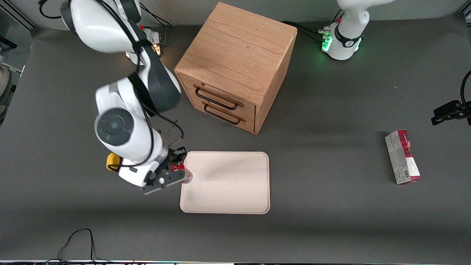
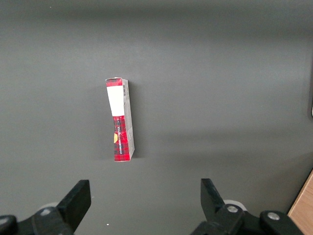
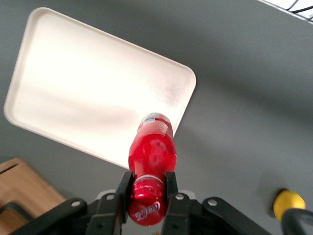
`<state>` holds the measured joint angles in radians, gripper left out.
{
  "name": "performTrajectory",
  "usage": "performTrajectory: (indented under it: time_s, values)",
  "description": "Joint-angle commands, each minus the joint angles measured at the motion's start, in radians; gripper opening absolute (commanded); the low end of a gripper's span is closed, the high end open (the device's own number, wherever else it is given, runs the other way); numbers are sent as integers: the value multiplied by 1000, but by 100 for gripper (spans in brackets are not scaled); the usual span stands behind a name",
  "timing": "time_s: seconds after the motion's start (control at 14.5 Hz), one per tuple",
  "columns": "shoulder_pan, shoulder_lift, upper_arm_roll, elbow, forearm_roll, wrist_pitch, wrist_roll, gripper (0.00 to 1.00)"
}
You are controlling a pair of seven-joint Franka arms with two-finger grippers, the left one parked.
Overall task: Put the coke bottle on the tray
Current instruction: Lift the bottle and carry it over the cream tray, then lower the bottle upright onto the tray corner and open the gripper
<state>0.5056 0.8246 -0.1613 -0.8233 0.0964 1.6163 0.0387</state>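
Right wrist view, coke bottle (image 3: 152,155) clamped in claw (image 3: 146,188)

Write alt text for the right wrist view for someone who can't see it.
The gripper holds the red coke bottle in shut jaws above the edge of the pale tray. A yellow object lies on the grey table.

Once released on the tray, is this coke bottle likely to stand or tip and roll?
Held in the end effector, the coke bottle looks slim and round, so probably tippy and apt to roll; the tray has only a low rim.
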Motion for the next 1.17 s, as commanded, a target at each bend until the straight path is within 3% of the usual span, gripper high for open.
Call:
performTrajectory:
  time_s: [0.0, 0.76, 0.83, 0.89, 0.96, 1.1]
  values:
    - [-7, 79, 5, 52, 12, 48, 18, 0]
    - [-13, 171, 3, 38, 12, 186, 10, 0]
    - [-12, 171, 3, 36, 12, 186, 21, 7]
    - [-10, 169, 3, 33, 12, 186, 23, 79]
    - [-10, 163, 3, 24, 12, 186, 23, 100]
    - [-6, 148, 2, 21, 11, 175, 23, 100]
